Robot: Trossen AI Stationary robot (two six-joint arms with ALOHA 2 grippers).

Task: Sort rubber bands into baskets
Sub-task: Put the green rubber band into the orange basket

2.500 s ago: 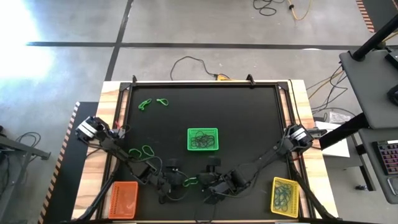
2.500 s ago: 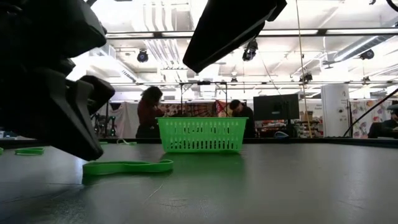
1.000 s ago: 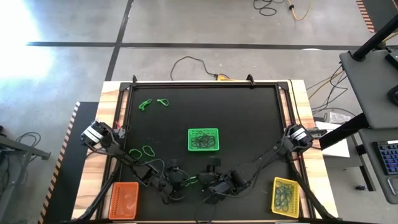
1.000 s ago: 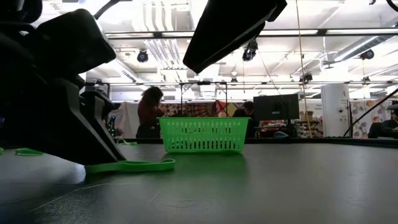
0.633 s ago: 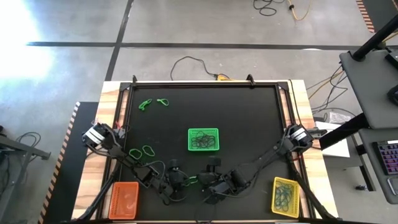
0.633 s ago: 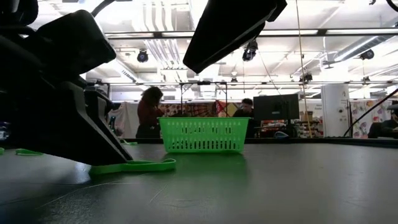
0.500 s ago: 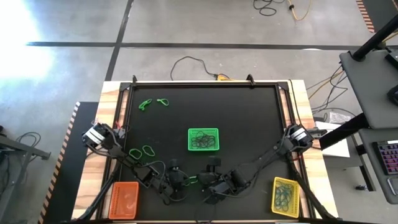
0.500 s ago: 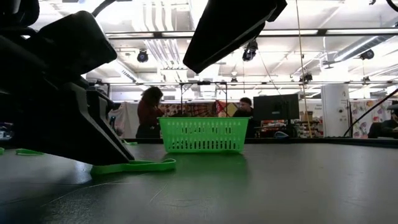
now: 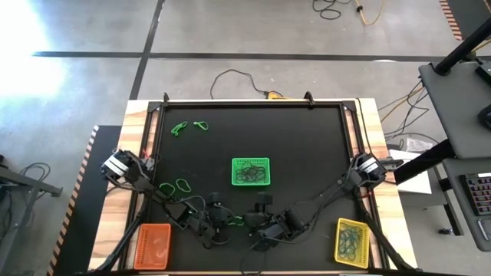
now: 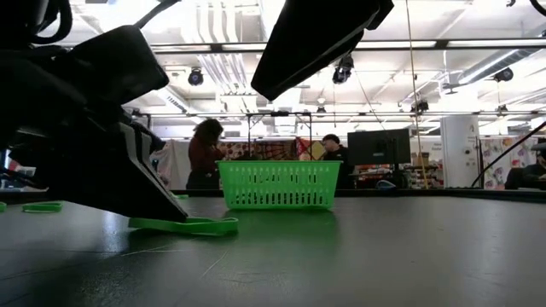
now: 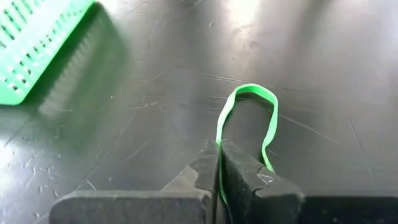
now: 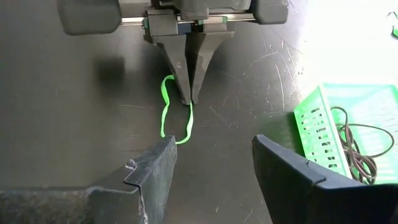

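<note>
A green rubber band lies on the black mat near the table's front edge. My left gripper is shut on it; the right wrist view shows that gripper with the band below its tips. My right gripper hovers open just right of the band, touching nothing. The green basket stands mid-table with dark bands inside. At the front left stands the orange basket, at the front right the yellow basket. My left gripper pinches one side strand of the green loop between its two fingertips. The fingers slant down from the table's left. The loop's other strand runs past the outer side of one finger. The rest of the loop lies slack on the mat.
More green bands lie at the far left and at the left by my left arm. In the low view the green basket stands behind the held band. People show in the room behind.
My left gripper has stayed at the green band and tipped a little. The end of the band at its fingertips has shifted slightly, while the loop's free end rests where it was.
</note>
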